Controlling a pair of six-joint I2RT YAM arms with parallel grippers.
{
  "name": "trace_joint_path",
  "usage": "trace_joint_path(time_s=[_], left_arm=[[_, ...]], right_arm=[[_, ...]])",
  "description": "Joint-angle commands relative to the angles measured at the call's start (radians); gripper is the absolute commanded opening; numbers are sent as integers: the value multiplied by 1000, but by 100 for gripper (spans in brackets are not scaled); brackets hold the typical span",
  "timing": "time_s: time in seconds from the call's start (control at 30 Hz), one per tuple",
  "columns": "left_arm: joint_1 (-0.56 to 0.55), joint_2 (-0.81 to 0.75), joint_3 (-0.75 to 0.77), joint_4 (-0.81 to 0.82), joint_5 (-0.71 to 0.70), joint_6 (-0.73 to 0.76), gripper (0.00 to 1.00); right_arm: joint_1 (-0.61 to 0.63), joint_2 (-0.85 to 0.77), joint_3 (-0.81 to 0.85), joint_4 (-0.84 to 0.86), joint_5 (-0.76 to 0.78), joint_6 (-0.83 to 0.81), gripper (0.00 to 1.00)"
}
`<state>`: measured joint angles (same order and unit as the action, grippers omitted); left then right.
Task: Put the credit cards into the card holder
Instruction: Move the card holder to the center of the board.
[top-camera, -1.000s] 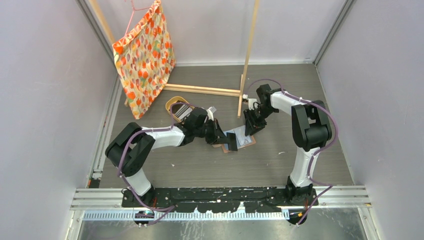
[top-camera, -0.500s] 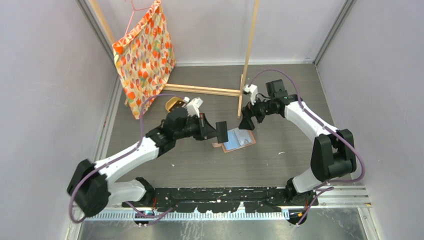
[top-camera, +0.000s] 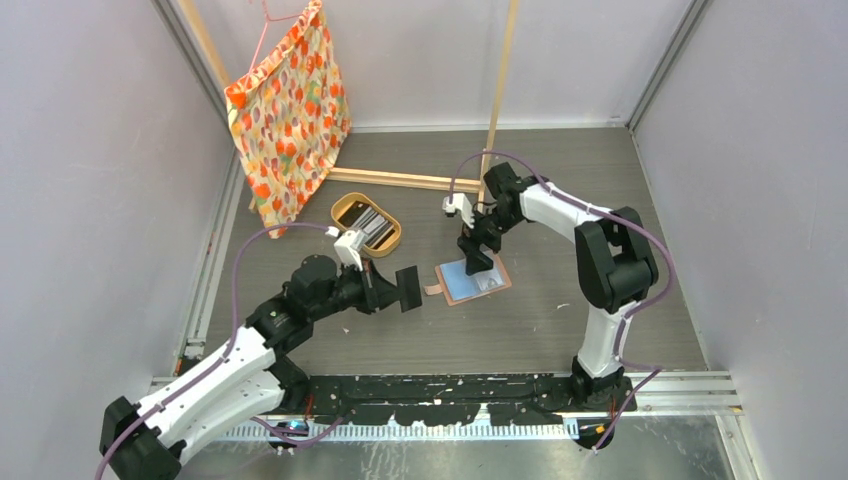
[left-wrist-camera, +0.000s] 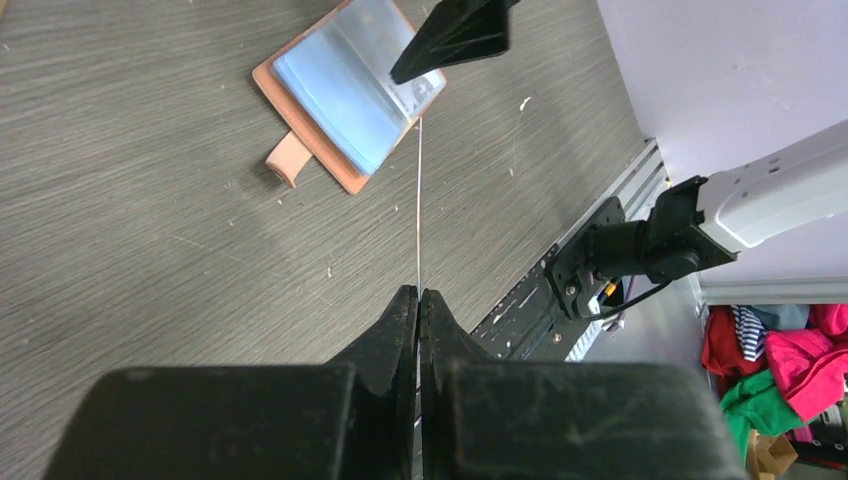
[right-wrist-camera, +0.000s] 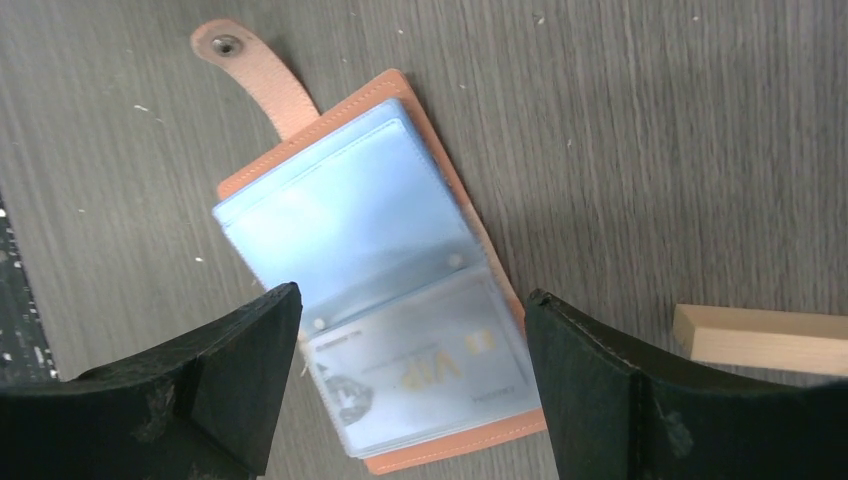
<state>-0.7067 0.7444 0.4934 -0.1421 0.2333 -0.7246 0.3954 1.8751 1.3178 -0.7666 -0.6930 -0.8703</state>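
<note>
Jaws on the left gripper (left-wrist-camera: 418, 300) are pinched shut on one credit card (left-wrist-camera: 419, 190), held edge-on over the table (left-wrist-camera: 150, 200), a bit short of the card holder (right-wrist-camera: 340, 230). Holder's lying open and flat, with a VIP card (right-wrist-camera: 430, 370) already in one glossy pocket. The right gripper (right-wrist-camera: 410, 300) hangs right over it, spread wide, holding nothing. Further back, the oval tray (top-camera: 345, 205) has more cards (top-camera: 372, 226). I'd say we're not inserting yet. Next up is lining that edge up with a free pocket mouth and sliding it in, probably with the right one pinning the holder.
</note>
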Motion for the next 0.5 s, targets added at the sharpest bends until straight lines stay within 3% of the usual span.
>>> trace_joint_path(time_s=[0.0, 0.2, 0.47], left_arm=[[4, -62, -18, -14, -24, 14, 0], [4, -56, -70, 82, 40, -40, 0], [4, 5, -141, 280, 118, -137, 0]], right_arm=[[39, 41, 51, -6, 107, -34, 86], [79, 65, 38, 18, 238, -55, 83], [116, 13, -73, -8, 291, -127, 69]])
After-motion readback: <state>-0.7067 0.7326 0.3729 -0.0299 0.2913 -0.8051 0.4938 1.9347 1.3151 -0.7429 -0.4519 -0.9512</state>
